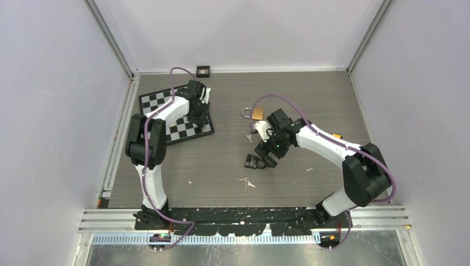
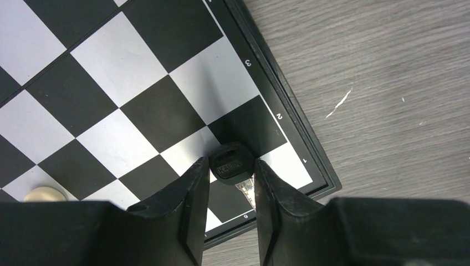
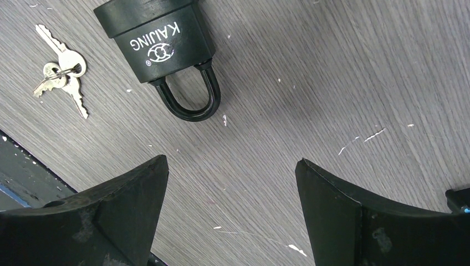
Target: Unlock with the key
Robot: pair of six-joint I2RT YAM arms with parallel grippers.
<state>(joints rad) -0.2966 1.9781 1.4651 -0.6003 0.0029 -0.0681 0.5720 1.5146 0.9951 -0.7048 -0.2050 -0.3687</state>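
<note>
— Left gripper: what do the fingers show?
— Narrow, one on each side of the black-headed key lying near the chessboard corner. It's gripped.
— Right gripper?
— Spread wide over the table, holding nothing. I see the black padlock just beyond, small keys beside it.

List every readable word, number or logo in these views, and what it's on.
"KAIJING", plus a ringed logo: black square-bodied padlock.
"3", "2", "1": dark rim of the black-and-white chessboard.
Embossed lettering on the black plastic-headed key: "KAI", the rest too blurred to read.
</note>
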